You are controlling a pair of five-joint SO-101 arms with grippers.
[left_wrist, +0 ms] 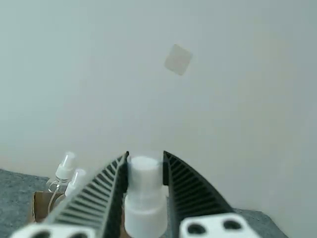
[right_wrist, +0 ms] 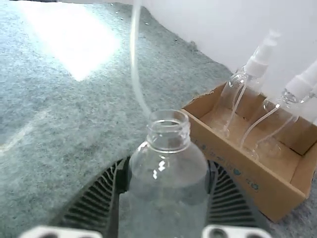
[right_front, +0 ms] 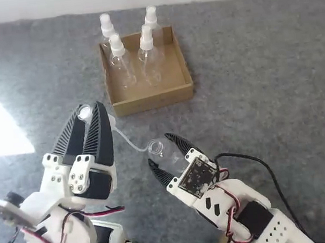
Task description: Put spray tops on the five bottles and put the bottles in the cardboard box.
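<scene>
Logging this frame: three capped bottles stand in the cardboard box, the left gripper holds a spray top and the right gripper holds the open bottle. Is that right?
Not quite: four capped bottles stand in the cardboard box, not three, as the high view shows. The rest holds: the left gripper holds a spray top and the right gripper holds the open bottle.

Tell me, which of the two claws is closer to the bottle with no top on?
Right. The right gripper is clamped around the open bottle; the left gripper is off to its side, holding a spray top whose tube trails toward the bottle's mouth.
</scene>
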